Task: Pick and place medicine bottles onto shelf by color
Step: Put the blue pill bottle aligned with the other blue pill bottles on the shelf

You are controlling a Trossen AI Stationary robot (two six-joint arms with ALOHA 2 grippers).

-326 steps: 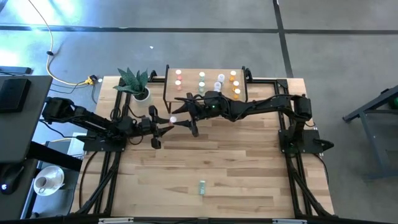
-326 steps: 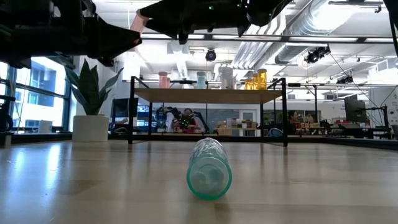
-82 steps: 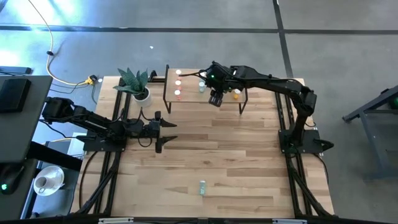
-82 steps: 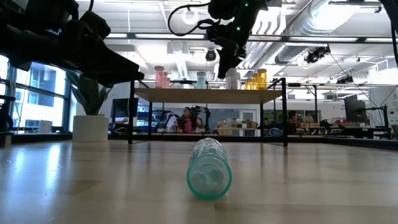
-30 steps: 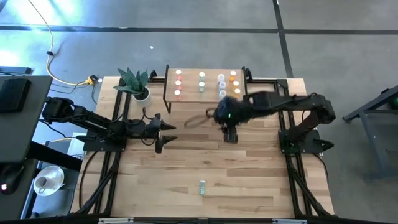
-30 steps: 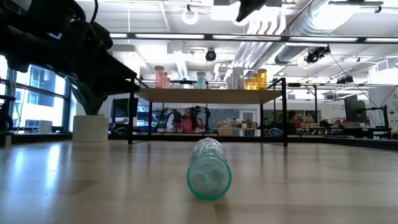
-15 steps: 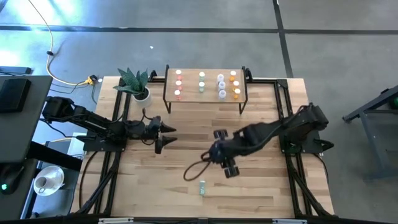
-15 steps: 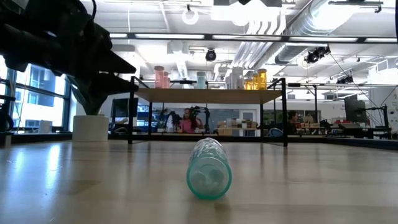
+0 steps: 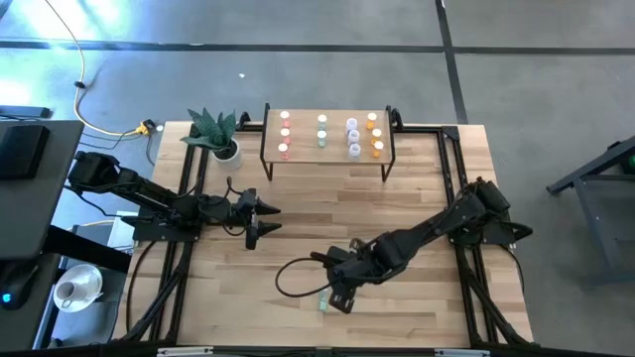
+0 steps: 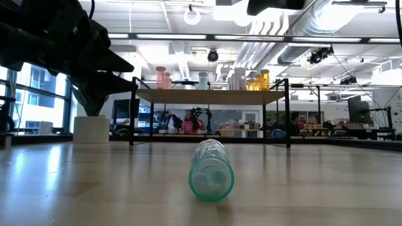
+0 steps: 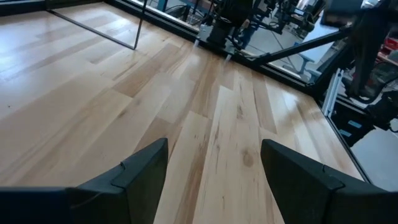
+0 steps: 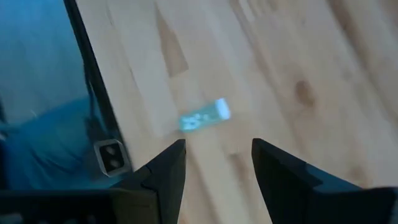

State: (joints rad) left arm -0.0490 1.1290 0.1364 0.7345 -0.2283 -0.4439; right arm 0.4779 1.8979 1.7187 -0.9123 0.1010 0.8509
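One green medicine bottle (image 9: 322, 300) lies on its side on the table near the front edge; the low view shows its end toward the camera (image 10: 211, 169). My right gripper (image 9: 337, 297) hovers just to its right, open; in the right wrist view the bottle (image 12: 205, 116) lies ahead of the gripper (image 12: 217, 165), clear of both fingers. The shelf (image 9: 303, 159) stands at the table's far side with pink (image 9: 285, 134), green (image 9: 322, 131), white (image 9: 352, 136) and orange (image 9: 375, 134) bottles upright in columns. My left gripper (image 9: 268, 218) waits open at the left, above bare wood (image 11: 214, 168).
A potted plant (image 9: 220, 139) stands left of the shelf at the table's far left corner. A dark cable loop (image 9: 293, 278) hangs from the right arm just left of the green bottle. Bare wood lies between the shelf and the bottle. A person (image 10: 188, 120) sits in the room beyond the table.
My right gripper has swung from just in front of the shelf toward the table's near edge and somewhat to the right, coming down beside the lying green bottle. The bottle has stayed where it was.
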